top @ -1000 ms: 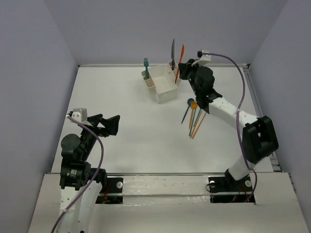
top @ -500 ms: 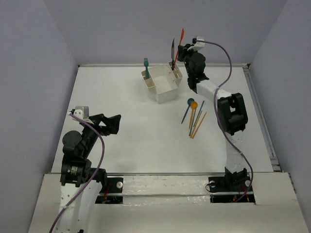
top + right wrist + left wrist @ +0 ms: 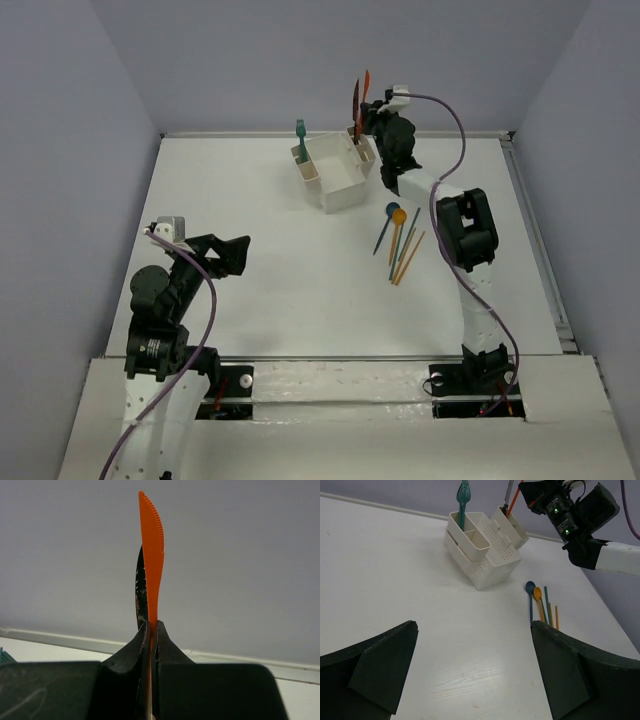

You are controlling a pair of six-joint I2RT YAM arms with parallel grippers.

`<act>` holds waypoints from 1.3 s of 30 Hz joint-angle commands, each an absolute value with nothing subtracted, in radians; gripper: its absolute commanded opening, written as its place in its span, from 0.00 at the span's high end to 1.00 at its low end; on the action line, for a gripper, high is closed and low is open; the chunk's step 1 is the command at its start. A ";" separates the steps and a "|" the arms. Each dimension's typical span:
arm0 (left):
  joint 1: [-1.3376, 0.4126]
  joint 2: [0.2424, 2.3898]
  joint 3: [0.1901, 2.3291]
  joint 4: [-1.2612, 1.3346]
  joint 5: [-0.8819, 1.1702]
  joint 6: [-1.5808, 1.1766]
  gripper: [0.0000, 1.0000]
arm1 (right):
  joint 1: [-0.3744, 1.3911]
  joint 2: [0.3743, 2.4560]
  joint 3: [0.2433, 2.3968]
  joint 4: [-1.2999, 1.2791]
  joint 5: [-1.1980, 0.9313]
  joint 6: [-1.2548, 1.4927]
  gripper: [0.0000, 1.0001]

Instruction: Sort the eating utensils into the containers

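The white caddy [image 3: 335, 178] stands at the back of the table. A teal fork [image 3: 300, 133] stands upright in its left slot and a steel knife [image 3: 354, 101] in its right slot. My right gripper [image 3: 367, 122] is shut on the orange plastic knife [image 3: 151, 555], blade up, right beside the steel knife [image 3: 140, 587]; its lower end reaches into the right slot [image 3: 511, 510]. A blue spoon [image 3: 385, 228], an orange spoon [image 3: 397, 232] and a teal handle [image 3: 408, 238] lie side by side on the table. My left gripper [image 3: 228, 255] hovers open and empty at the near left.
A thin orange stick [image 3: 410, 258] lies beside the loose spoons, right of centre. The right arm [image 3: 460, 225] arches above these utensils. The table's back edge and wall sit just behind the caddy [image 3: 485, 565].
My right gripper has carried the orange knife up and leftward, from beside the caddy to over its right slot, turning the blade more upright. The left arm has barely moved.
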State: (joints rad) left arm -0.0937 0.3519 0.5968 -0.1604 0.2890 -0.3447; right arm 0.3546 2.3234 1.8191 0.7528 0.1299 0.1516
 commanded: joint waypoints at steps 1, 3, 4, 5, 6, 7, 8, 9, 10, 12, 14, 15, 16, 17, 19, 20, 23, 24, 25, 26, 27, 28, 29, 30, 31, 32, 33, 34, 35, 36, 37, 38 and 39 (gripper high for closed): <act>-0.087 0.357 0.597 -0.106 0.311 -0.331 0.01 | 0.351 2.315 1.760 0.865 0.095 0.133 1.00; -0.087 0.356 0.595 -0.106 0.313 -0.333 0.01 | 0.351 2.303 1.732 0.867 0.080 0.133 1.00; -0.087 0.353 0.595 -0.106 0.311 -0.333 0.01 | 0.351 2.296 1.718 0.874 0.078 0.133 1.00; -0.087 0.353 0.595 -0.106 0.313 -0.333 0.01 | 0.351 2.287 1.707 0.885 0.074 0.132 0.99; -0.087 0.350 0.594 -0.106 0.311 -0.333 0.01 | 0.351 2.284 1.698 0.888 0.074 0.132 0.98; -0.087 0.348 0.595 -0.106 0.311 -0.331 0.01 | 0.351 2.283 1.684 0.891 0.072 0.130 0.96; -0.087 0.347 0.594 -0.104 0.311 -0.333 0.01 | 0.351 2.275 1.678 0.894 0.066 0.124 0.90; -0.087 0.348 0.594 -0.104 0.313 -0.333 0.01 | 0.351 2.272 1.675 0.893 0.061 0.121 0.83; -0.087 0.348 0.595 -0.104 0.311 -0.331 0.01 | 0.351 2.267 1.671 0.890 0.057 0.121 0.76; -0.087 0.347 0.595 -0.104 0.311 -0.330 0.01 | 0.351 2.246 1.671 0.868 0.043 0.121 0.53; -0.087 0.342 0.595 -0.103 0.311 -0.331 0.01 | 0.351 2.218 1.686 0.819 0.031 0.129 0.42; -0.087 0.338 0.594 -0.103 0.313 -0.331 0.01 | 0.351 2.206 1.693 0.796 0.028 0.132 0.40; -0.087 0.336 0.594 -0.103 0.311 -0.331 0.01 | 0.351 2.195 1.712 0.741 0.023 0.138 0.38; -0.087 0.334 0.594 -0.103 0.310 -0.331 0.01 | 0.351 2.181 1.713 0.720 0.017 0.146 0.37; -0.087 0.328 0.595 -0.103 0.310 -0.331 0.01 | 0.351 2.131 1.715 0.669 0.017 0.155 0.36; -0.087 0.327 0.594 -0.103 0.308 -0.331 0.01 | 0.351 2.111 1.717 0.604 0.018 0.164 0.35; -0.087 0.321 0.595 -0.104 0.310 -0.331 0.01 | 0.351 1.990 1.596 0.522 0.050 0.213 0.34; -0.087 0.316 0.594 -0.104 0.311 -0.331 0.01 | 0.351 1.955 1.560 0.502 0.060 0.221 0.34; -0.087 0.313 0.594 -0.103 0.313 -0.331 0.01 | 0.351 1.884 1.524 0.476 0.070 0.232 0.34; -0.087 0.311 0.594 -0.103 0.314 -0.331 0.01 | 0.351 1.846 1.484 0.424 0.096 0.257 0.34; -0.087 0.305 0.594 -0.101 0.316 -0.331 0.01 | 0.351 1.809 1.400 0.401 0.109 0.270 0.35; -0.087 0.304 0.594 -0.101 0.316 -0.331 0.01 | 0.351 1.775 1.364 0.370 0.120 0.282 0.37; -0.087 0.301 0.591 -0.100 0.321 -0.333 0.01 | 0.351 1.706 1.333 0.280 0.150 0.316 0.40; -0.087 0.298 0.591 -0.101 0.321 -0.333 0.01 | 0.351 1.672 1.300 0.237 0.167 0.333 0.42; -0.087 0.298 0.592 -0.101 0.321 -0.333 0.01 | 0.351 1.639 1.263 0.204 0.175 0.353 0.43; -0.097 0.296 0.592 -0.101 0.322 -0.331 0.01 | 0.351 1.605 1.184 0.151 0.184 0.365 0.46; -0.097 0.292 0.592 -0.100 0.325 -0.333 0.01 | 0.351 1.538 1.145 0.125 0.216 0.409 0.48; -0.107 0.290 0.589 -0.100 0.327 -0.333 0.01 | 0.351 1.505 1.103 0.109 0.228 0.426 0.50; -0.107 0.287 0.591 -0.100 0.327 -0.333 0.01 | 0.351 1.476 1.032 0.074 0.241 0.445 0.51; -0.118 0.284 0.589 -0.100 0.327 -0.333 0.01 | 0.351 1.454 1.007 0.046 0.250 0.448 0.51; -0.118 0.278 0.591 -0.101 0.325 -0.331 0.01 | 0.351 1.424 0.987 0.016 0.262 0.452 0.51; -0.129 0.273 0.591 -0.101 0.324 -0.333 0.01 | 0.351 1.413 0.953 -0.050 0.291 0.454 0.51; -0.138 0.267 0.589 -0.100 0.325 -0.333 0.01 | 0.341 1.401 0.937 -0.073 0.301 0.456 0.51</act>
